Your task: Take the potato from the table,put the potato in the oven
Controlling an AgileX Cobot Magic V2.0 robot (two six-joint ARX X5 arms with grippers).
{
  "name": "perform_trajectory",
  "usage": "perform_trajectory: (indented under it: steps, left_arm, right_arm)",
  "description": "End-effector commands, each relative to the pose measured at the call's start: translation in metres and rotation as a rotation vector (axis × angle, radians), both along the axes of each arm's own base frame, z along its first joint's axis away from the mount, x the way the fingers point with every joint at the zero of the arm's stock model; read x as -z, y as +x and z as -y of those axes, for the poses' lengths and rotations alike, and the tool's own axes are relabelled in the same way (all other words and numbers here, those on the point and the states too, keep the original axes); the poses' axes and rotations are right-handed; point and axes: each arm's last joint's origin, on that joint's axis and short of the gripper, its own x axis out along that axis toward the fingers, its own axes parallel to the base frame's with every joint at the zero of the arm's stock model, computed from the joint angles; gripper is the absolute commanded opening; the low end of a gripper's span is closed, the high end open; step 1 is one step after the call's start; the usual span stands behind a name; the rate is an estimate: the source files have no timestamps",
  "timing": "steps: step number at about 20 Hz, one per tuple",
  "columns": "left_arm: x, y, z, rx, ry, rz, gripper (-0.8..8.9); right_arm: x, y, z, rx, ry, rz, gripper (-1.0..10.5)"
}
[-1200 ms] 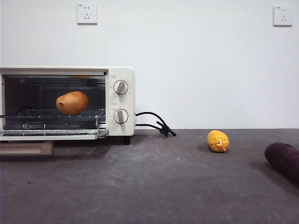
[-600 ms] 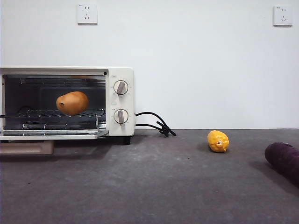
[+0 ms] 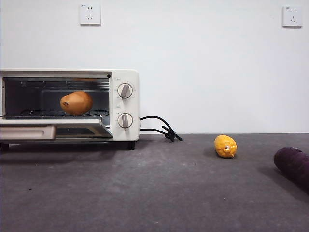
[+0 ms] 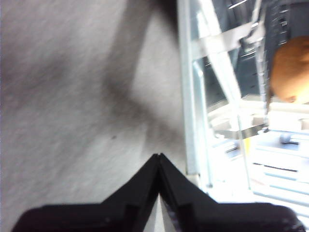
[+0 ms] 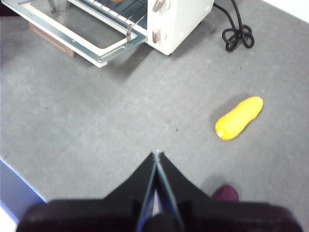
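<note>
Potato sat on the oven rack, off the bench; placing done by our read. Left gripper (clenched, empty) beside the half-raised door; right gripper clenched, idle.

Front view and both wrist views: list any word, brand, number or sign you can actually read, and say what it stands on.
No text is readable in any view.
Oven: small marks above and around the two knobs, too small to read.
Wall sockets: a tiny mark on the top edge of each, too small to read.
Potato, yellow fruit, table: no markings visible.
</note>
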Motion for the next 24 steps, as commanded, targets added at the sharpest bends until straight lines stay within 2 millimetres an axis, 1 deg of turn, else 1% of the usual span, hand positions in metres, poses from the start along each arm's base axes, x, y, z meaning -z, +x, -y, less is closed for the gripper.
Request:
perform_trajectory:
  steps: [1,5,8,12,14,18,21,24]
  left_arm:
    - [0.001,0.002,0.003,0.0,-0.039,0.0,-0.09]
    - [-0.001,0.006,0.005,0.006,-0.06,0.023,-0.09]
    - [-0.007,0.013,0.005,0.002,-0.101,0.07,-0.08]
    - [-0.016,0.024,0.007,0.004,-0.092,0.098,-0.08]
    - [-0.022,0.031,0.009,0.007,-0.089,0.112,-0.08]
    - [-0.041,0.046,0.008,0.02,-0.069,0.156,-0.08]
    - [-0.056,0.057,0.01,0.023,-0.031,0.183,-0.08]
    - [-0.066,0.066,0.013,0.014,0.007,0.192,-0.08]
  right_arm:
    - [0.001,0.001,-0.002,-0.013,0.027,-0.005,-0.1]
    - [0.0,0.004,-0.004,-0.016,0.044,0.012,-0.1]
    - [0.001,0.006,-0.006,-0.018,0.042,0.008,-0.1]
    - [0.005,0.012,-0.012,-0.037,0.04,-0.019,-0.1]
    - [0.006,0.014,-0.014,-0.05,0.046,-0.029,-0.1]
    - [0.008,0.016,-0.016,-0.052,0.044,-0.034,-0.1]
    - [0.008,0.016,-0.016,-0.052,0.044,-0.034,-0.1]
    - [0.008,0.016,-0.016,-0.052,0.044,-0.034,-0.1]
